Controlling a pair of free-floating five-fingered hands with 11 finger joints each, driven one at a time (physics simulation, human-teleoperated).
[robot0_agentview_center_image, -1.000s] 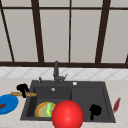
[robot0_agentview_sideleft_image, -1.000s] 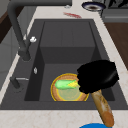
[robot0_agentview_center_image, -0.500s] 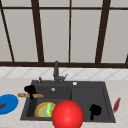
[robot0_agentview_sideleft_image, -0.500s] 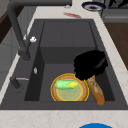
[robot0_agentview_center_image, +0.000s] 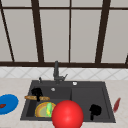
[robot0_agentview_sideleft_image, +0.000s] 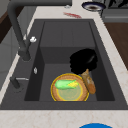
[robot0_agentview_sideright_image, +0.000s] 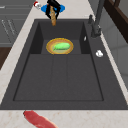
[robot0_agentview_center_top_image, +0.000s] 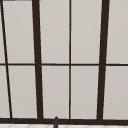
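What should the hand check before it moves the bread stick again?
1. Left hand curled round the bread stick: ok.
2. Bread stick over the sink, above its left basin: ok.
3. Yellow plate in the basin already carries a green vegetable: not ok if bare room is wanted.
4. Bread stick's end apart from the plate: cannot tell.
5. Right hand away from the left, over the right basin: ok.
6. Faucet stands behind the left hand, apart: ok.

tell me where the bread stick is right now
The bread stick is in the left hand, held over the sink's left basin, just above the yellow plate in the front view.
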